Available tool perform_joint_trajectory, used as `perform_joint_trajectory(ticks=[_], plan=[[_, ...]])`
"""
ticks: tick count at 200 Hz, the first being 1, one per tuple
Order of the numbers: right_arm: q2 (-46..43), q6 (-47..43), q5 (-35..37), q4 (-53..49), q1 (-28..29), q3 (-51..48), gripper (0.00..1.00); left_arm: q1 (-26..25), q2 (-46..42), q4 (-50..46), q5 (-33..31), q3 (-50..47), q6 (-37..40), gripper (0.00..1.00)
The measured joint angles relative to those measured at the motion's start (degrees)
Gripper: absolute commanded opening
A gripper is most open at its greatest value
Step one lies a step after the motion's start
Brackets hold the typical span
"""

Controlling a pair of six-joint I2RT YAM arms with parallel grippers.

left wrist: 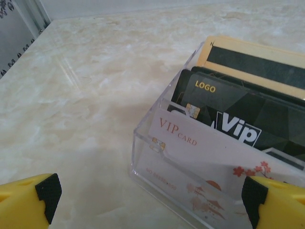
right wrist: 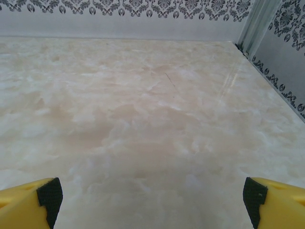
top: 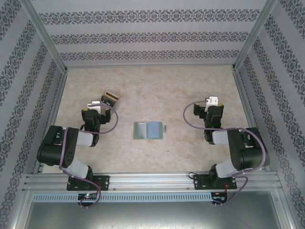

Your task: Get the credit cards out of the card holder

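Standing on the left half of the tabletop [top: 143, 81], toward the far side, the card holder [top: 110, 99] is a small clear plastic box, seen close up by the left wrist camera [left wrist: 162, 183]. The credit cards [left wrist: 238, 109] stand upright inside it, one behind another: a white VIP card [left wrist: 200, 148] with red blossoms in front, a black card [left wrist: 267, 119] marked "LOGO" and "Vip" behind it, and a yellowish card [left wrist: 252, 57] with a dark stripe at the back. The left hand [top: 101, 105] sits just beside the box on its near side. From its own camera the left hand [left wrist: 150, 198] has its yellow fingers [left wrist: 28, 202] spread wide, with the holder's near corner between them; whether they touch it I cannot tell. A flat grey-green wallet [top: 147, 130] lies open at the centre of the tabletop, well apart from both arms. The right hand [top: 211, 101] hangs over the right half, and its wrist view shows the right hand [right wrist: 150, 195] with fingers [right wrist: 276, 200] equally wide apart above bare marbled tabletop [right wrist: 143, 119], gripping nothing.
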Motion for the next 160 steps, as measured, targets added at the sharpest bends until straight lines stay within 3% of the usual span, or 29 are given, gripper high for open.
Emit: perform_joint_trajectory(ticks=[160], plan=[[0.0, 0.6, -2.3, 0.0, -1.3, 0.0, 0.98, 1.1, 0.0, -0.2, 0.3, 1.2, -1.3, 0.99]])
